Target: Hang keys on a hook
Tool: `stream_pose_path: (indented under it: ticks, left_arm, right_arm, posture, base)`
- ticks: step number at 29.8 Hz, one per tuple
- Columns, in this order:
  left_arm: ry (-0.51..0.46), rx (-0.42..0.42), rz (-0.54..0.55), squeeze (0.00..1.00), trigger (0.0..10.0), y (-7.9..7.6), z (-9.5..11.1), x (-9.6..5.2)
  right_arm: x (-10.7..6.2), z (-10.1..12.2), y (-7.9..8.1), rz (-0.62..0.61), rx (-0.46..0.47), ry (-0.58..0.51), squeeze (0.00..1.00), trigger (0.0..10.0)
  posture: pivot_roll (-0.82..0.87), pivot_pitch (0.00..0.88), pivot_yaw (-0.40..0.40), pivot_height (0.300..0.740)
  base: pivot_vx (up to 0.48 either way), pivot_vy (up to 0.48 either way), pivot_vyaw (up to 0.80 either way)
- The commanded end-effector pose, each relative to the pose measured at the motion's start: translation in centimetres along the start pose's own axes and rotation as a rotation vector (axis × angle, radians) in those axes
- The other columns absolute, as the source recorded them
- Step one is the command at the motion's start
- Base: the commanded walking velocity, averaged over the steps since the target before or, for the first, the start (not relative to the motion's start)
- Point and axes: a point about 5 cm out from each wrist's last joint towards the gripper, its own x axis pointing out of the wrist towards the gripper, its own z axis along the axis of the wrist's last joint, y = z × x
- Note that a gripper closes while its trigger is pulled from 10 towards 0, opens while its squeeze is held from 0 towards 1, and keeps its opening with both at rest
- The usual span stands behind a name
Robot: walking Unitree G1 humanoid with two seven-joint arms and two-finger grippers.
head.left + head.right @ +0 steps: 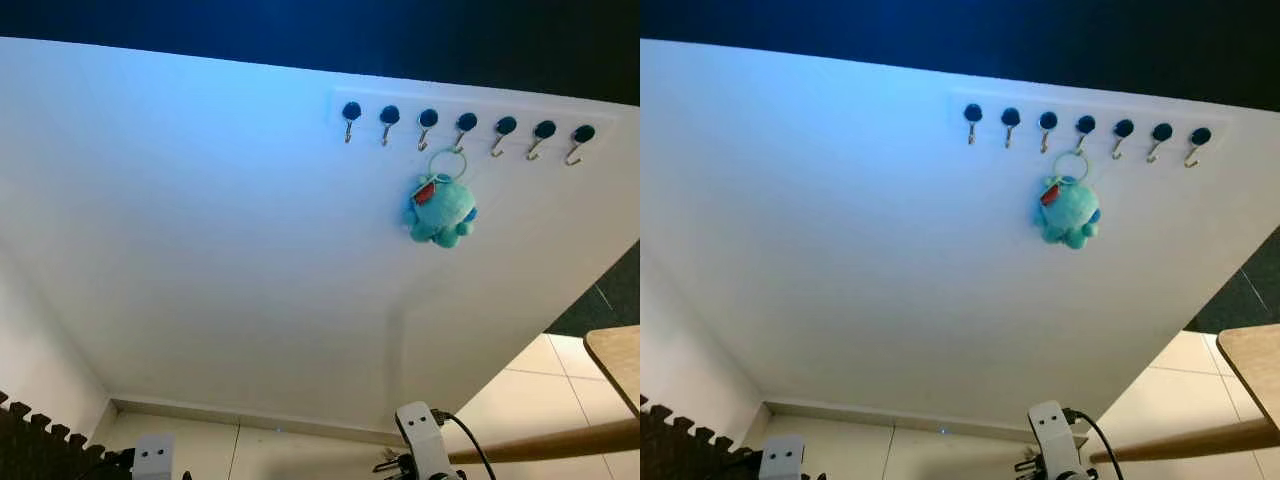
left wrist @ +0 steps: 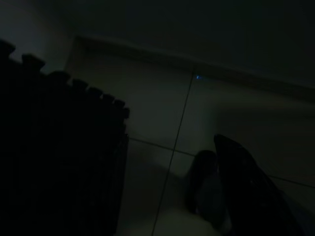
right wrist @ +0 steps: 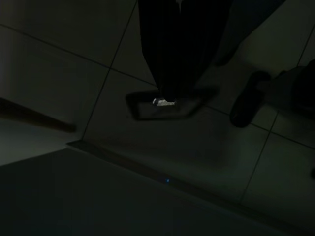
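Observation:
A teal plush keychain [image 1: 439, 210] hangs by its metal ring [image 1: 447, 163] from the fourth hook [image 1: 461, 135] in a row of dark-capped hooks high on the white wall. It hangs free, and no gripper touches it. Both arms hang low, far beneath it: the left arm [image 1: 152, 456] at the bottom left, the right arm [image 1: 424, 438] at the bottom centre. In the dark right wrist view my right gripper [image 3: 165, 101] points at the tiled floor, shut, with a small bright glint at its tip. The left gripper [image 2: 221, 145] is a dark shape over the floor.
Empty hooks [image 1: 388, 124] flank the keychain on both sides. A wooden table corner [image 1: 618, 360] and a wooden bar [image 1: 560, 440] stand at the right. Dark interlocking foam mat [image 1: 40, 445] lies at the bottom left. A baseboard [image 1: 250, 418] meets pale floor tiles.

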Motion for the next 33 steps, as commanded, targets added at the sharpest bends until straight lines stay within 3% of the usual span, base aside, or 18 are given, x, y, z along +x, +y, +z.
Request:
stream_pose_path:
  ticks: [1, 10, 15, 27, 33]
  left_arm:
    - [0.015, 0.012, -0.015, 0.00, 10.0, -0.49, -0.47, -0.19]
    - [-0.013, 0.029, -0.030, 0.00, 10.0, -0.87, 0.14, 0.02]
    - [-0.019, -0.013, -0.013, 0.00, 10.0, -0.87, 0.17, 0.01]
    - [-0.026, 0.011, -0.007, 0.00, 10.0, -0.57, 0.34, 0.03]
    - [-0.027, 0.070, -0.004, 0.00, 10.0, -0.52, 0.47, 0.10]
  right_arm:
    - [-0.19, -0.55, -0.24, -0.010, 0.011, 0.015, 0.00, 10.0]
    - [-0.20, -0.53, -0.30, -0.012, 0.013, 0.013, 0.00, 10.0]
    - [-0.19, -0.48, -0.31, -0.012, 0.013, 0.010, 0.00, 10.0]
    - [-0.20, -0.49, -0.37, -0.015, 0.011, 0.010, 0.00, 10.0]
    - [-0.19, -0.44, -0.36, -0.014, 0.010, 0.007, 0.00, 10.0]
  posture:
    - [0.08, 0.059, -0.077, 0.740]
    - [0.08, 0.060, -0.077, 0.740]
    - [0.08, 0.060, -0.076, 0.740]
    - [0.08, 0.047, -0.074, 0.740]
    - [0.08, 0.044, -0.075, 0.740]
  base:
    - [0.000, 0.000, 0.00]
    - [0.000, -0.145, 0.00]
    - [0.000, -0.192, 0.00]
    - [0.000, 0.000, 0.00]
    - [0.000, -0.080, 0.00]
